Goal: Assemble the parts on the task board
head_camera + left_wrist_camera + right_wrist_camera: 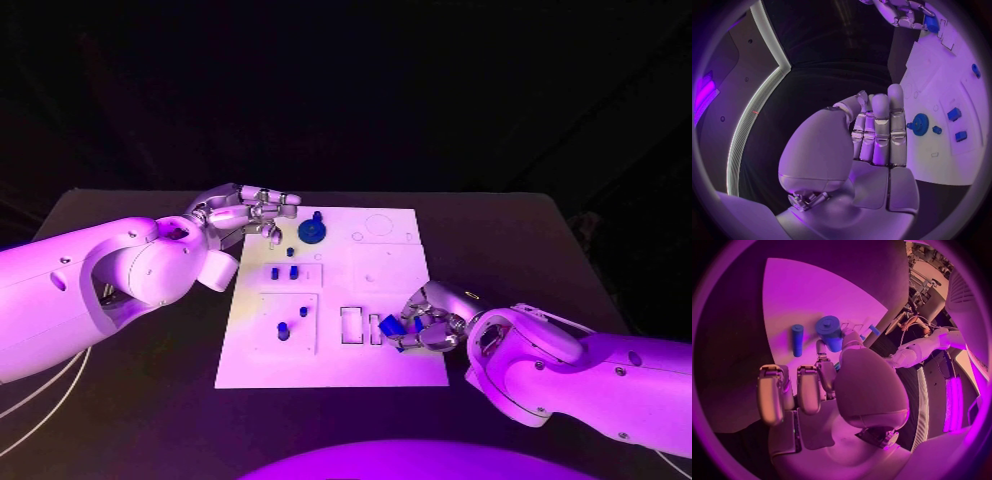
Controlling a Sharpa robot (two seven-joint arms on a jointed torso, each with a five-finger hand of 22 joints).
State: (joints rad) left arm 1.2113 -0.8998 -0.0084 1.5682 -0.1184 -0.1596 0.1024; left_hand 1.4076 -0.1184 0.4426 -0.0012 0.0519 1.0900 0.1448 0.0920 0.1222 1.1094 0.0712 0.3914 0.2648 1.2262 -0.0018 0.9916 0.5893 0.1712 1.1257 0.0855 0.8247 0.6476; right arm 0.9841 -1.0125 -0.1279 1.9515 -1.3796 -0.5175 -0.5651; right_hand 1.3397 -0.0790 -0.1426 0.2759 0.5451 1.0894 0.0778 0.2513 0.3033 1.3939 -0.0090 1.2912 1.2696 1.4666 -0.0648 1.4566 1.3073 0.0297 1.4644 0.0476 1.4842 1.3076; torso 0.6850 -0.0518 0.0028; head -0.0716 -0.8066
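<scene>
The white task board (389, 365) lies in the middle of the black table. My left hand (248, 212) hovers at the board's far left corner with its fingers (879, 130) straight and nothing in them. A blue gear (313, 231) stands in the board just beside those fingertips, the gear (920, 123) also showing in the left wrist view. My right hand (428, 318) is at the board's near right edge and pinches a small blue part (391, 325), the same part (831, 332) between thumb and finger. A blue peg (797, 339) lies on the board beside it.
Two small blue blocks (284, 272) sit mid-board on the left, and two blue pegs (293, 320) stand in the near-left panel. Rectangular slots (353, 325) lie next to my right hand. Bare black table (519, 230) surrounds the board.
</scene>
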